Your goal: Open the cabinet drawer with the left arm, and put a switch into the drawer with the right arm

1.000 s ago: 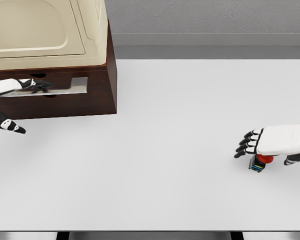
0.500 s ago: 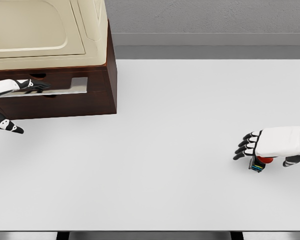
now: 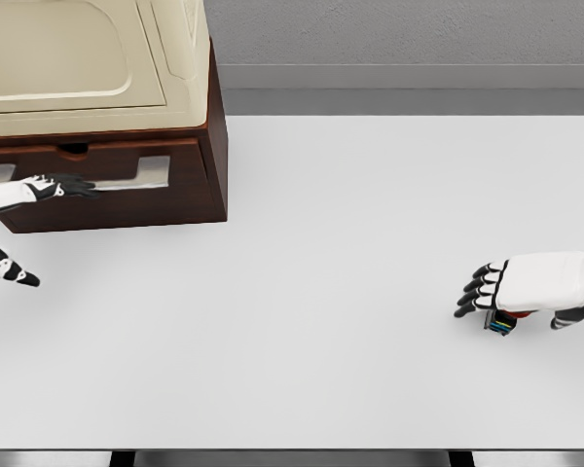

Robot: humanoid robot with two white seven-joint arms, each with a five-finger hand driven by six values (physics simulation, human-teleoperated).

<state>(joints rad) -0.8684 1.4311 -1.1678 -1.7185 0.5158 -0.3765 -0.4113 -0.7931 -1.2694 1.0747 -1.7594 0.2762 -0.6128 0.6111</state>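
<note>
The dark brown wooden cabinet [image 3: 190, 185] with its cream top is cut off by the picture's top and left edges. The left white robot hand [image 3: 29, 190] is cropped at the left edge, its fingers [image 3: 70, 183] covering part of the drawer front. The right white robot hand [image 3: 540, 284] runs off the right edge and hides most of the small red-and-blue switch [image 3: 502, 322]; whether it grips it cannot be told. The white table [image 3: 302, 292] is cut off at the left edge.

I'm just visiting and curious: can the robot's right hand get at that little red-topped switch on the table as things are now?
Probably yes. The right hand sits directly over the switch, fingers curled down around it, and nothing on the white table stands between them. Whether it grips the switch firmly is hard to tell.
</note>
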